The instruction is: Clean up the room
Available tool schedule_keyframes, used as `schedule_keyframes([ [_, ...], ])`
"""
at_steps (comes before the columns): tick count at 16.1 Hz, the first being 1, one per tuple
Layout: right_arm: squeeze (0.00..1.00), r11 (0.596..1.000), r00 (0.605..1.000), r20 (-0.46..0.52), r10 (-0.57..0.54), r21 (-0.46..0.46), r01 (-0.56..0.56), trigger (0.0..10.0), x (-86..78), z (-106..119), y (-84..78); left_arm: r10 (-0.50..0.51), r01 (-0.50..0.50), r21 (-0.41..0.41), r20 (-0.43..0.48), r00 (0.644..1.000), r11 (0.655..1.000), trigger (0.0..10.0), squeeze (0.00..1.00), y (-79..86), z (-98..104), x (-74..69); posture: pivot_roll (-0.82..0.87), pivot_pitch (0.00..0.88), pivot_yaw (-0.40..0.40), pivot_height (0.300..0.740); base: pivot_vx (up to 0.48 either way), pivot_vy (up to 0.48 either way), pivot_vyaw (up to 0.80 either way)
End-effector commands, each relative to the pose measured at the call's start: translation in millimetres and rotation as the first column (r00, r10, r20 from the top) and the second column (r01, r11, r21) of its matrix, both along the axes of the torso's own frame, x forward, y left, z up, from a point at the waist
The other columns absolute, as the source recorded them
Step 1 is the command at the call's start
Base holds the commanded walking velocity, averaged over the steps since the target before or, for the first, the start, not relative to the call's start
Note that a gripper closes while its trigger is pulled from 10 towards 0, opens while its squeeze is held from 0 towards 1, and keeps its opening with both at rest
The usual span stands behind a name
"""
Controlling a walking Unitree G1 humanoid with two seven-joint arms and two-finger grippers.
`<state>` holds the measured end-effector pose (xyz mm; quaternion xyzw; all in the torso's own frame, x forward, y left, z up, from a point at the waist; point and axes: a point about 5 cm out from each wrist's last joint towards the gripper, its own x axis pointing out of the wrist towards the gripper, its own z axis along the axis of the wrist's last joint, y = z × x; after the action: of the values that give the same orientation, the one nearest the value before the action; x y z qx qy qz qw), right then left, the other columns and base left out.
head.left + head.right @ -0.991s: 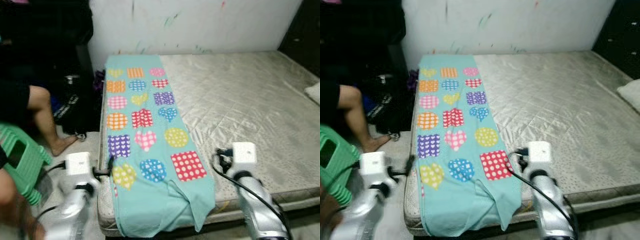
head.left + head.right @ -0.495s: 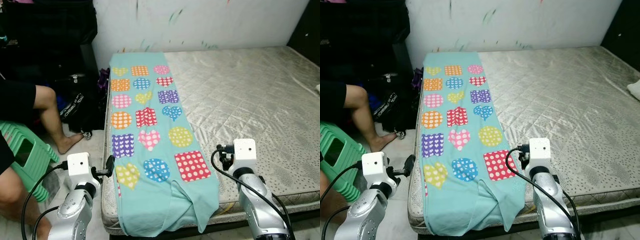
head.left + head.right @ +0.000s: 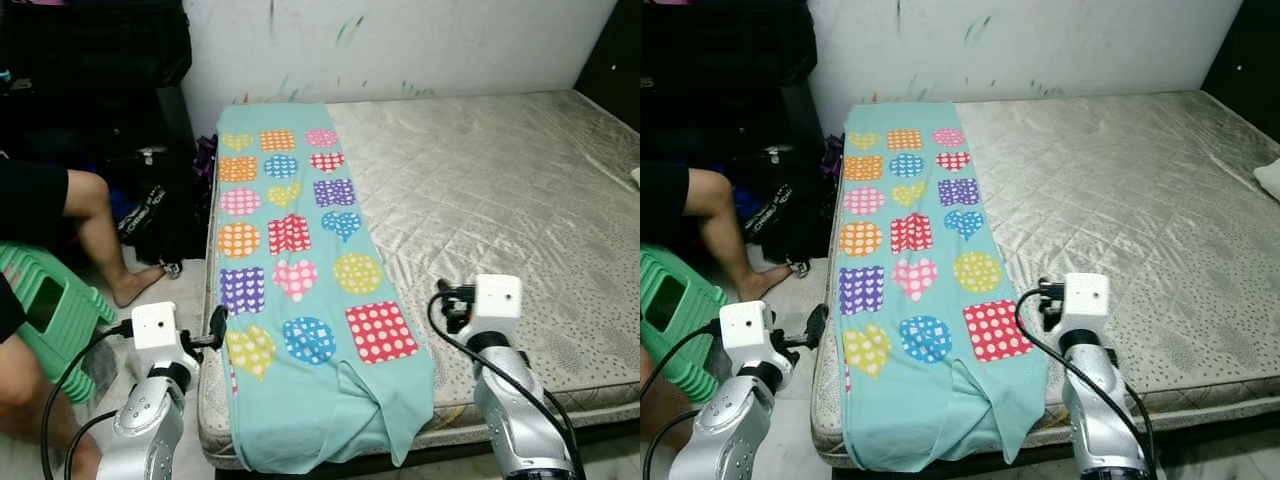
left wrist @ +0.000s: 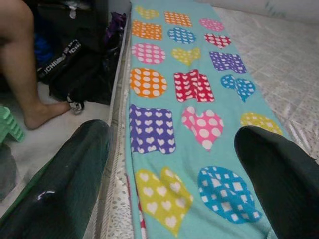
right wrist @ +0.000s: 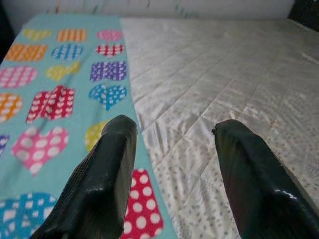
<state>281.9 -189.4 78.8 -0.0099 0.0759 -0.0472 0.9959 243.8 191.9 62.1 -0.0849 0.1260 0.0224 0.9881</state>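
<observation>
From the head camera you see the teal blanket (image 3: 300, 280) with dotted hearts and squares lying lengthwise along the left side of the bare mattress (image 3: 520, 210), its near end drooping over the foot edge. Beside the bed on the left are a person's leg (image 3: 95, 235), a green stool (image 3: 45, 315) and a black bag (image 3: 150, 215). A pale pillow (image 3: 1268, 178) is cut off at the right edge.

Your left wrist view has the left gripper (image 4: 172, 169) with fingers spread wide, straddling the mattress edge and the blanket.

Your right wrist view shows the right gripper (image 5: 172, 169), fingers apart, above the blanket's right border; nothing is held.
</observation>
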Motion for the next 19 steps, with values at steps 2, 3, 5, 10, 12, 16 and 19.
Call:
schedule_keyframes([
  [2,0.0,1.0,1.0,0.012,-0.015,0.024,0.014,10.0,-0.5,1.6,-1.2,0.021,-0.021,0.014,0.012,1.0,1.0,10.0,0.0,7.3,-0.1,-1.5,-0.11,0.0,-0.002,0.719,0.0,0.0,0.0],
  [3,0.0,1.0,1.0,0.024,-0.011,0.026,0.01,10.0,-0.8,1.4,-0.3,0.022,-0.022,0.016,0.018,1.0,1.0,10.0,0.0,7.8,-0.2,-0.8,-0.11,0.0,0.001,0.719,0.0,0.0,0.0],
  [5,0.48,0.998,0.999,0.032,-0.009,0.055,0.007,10.0,-2.0,-0.3,1.7,0.019,-0.02,0.019,0.024,1.0,1.0,10.0,0.0,7.1,0.7,0.7,-0.1,0.0,0.001,0.719,0.0,0.0,0.0],
  [10,1.0,0.998,0.999,0.042,-0.014,0.067,0.011,10.0,-0.5,-0.7,2.4,0.018,-0.019,0.019,0.037,0.999,1.0,10.0,0.0,7.1,0.9,3.0,-0.11,0.0,0.004,0.719,0.0,0.0,0.0],
  [12,1.0,0.998,0.999,0.044,-0.012,0.069,0.009,10.0,-0.2,-1.3,2.9,0.019,-0.019,0.015,0.034,0.999,1.0,10.0,0.0,6.0,-0.6,4.2,-0.11,0.0,0.005,0.719,0.0,0.0,0.0],
  [16,1.0,0.998,0.999,0.047,-0.008,0.061,0.005,10.0,-0.5,-0.3,5.1,0.017,-0.018,0.015,0.032,0.999,1.0,10.0,0.0,5.0,-0.9,6.1,-0.12,0.0,0.004,0.719,0.0,0.0,0.0],
  [19,0.0,0.999,0.999,0.039,-0.001,0.049,-0.001,10.0,-0.4,-0.5,5.1,0.017,-0.018,0.016,0.033,0.999,1.0,10.0,0.0,4.8,-0.9,6.4,-0.12,0.0,0.003,0.719,0.0,0.0,0.0],
])
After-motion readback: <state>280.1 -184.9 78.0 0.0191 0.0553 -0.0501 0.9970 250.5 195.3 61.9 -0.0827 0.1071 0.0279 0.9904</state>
